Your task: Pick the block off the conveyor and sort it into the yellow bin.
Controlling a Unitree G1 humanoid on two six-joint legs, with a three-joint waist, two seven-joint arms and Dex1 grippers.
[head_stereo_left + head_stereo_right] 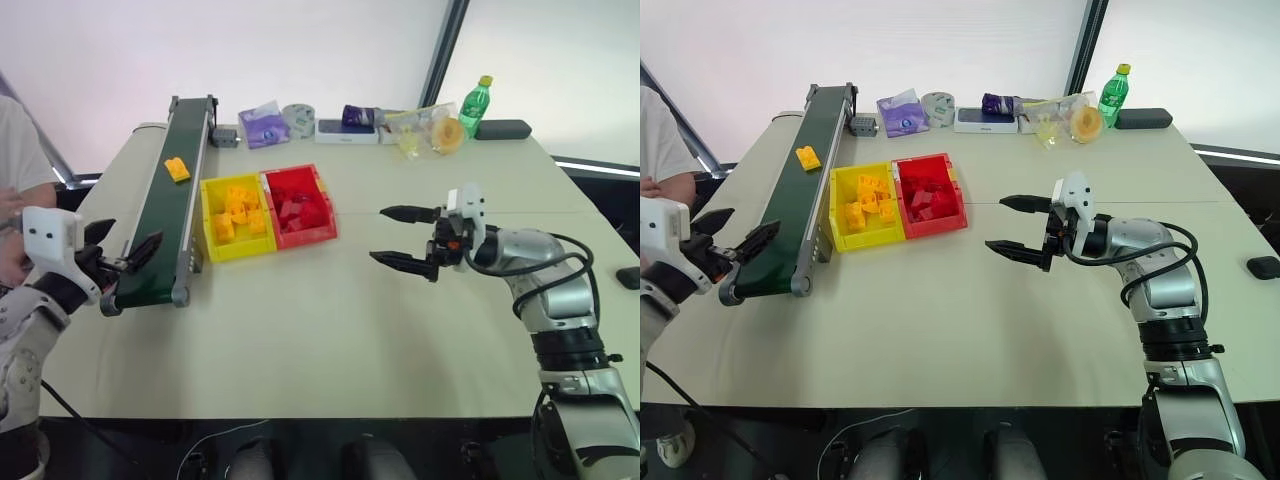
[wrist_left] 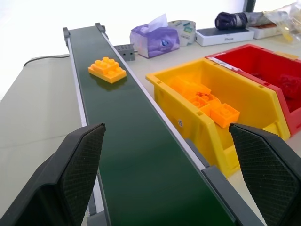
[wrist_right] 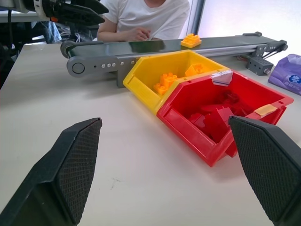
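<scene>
The pick has not begun: the small yellow-orange studded plastic block [image 1: 177,168] lies flat on the long dark green conveyor belt in its grey metal frame [image 1: 158,240], well up the belt towards the far end and alone there. The left hand [image 1: 122,258] hangs over the near end of the conveyor, its two black fingers spread wide with nothing between them, pointing along the belt towards the block. The right hand [image 1: 402,237] hovers above the bare worktop [image 1: 330,330], well apart from the bins, its fingers likewise spread and empty, aimed across towards them.

The step in hand looks like waiting or lining up for the grasp. The next move probably calls for the left hand to meet the block, either by reaching up the belt or by letting the belt bring it down, then close across its sides and carry it over the frame's rail to the small rectangular yellow plastic bin [image 1: 209,250], which sits just beside the conveyor and touches its red plastic twin [image 1: 326,232].

The belt is smooth and matt; the block is hard, glossy and low, with raised studs on top, so a pinch on the flat sides should hold best. The finger pads [image 2: 77,172] are cross-hatched, seemingly rubbery. The yellow bin already holds several similar orange bricks, and the red bin red pieces, though those are hard to tell apart.
</scene>
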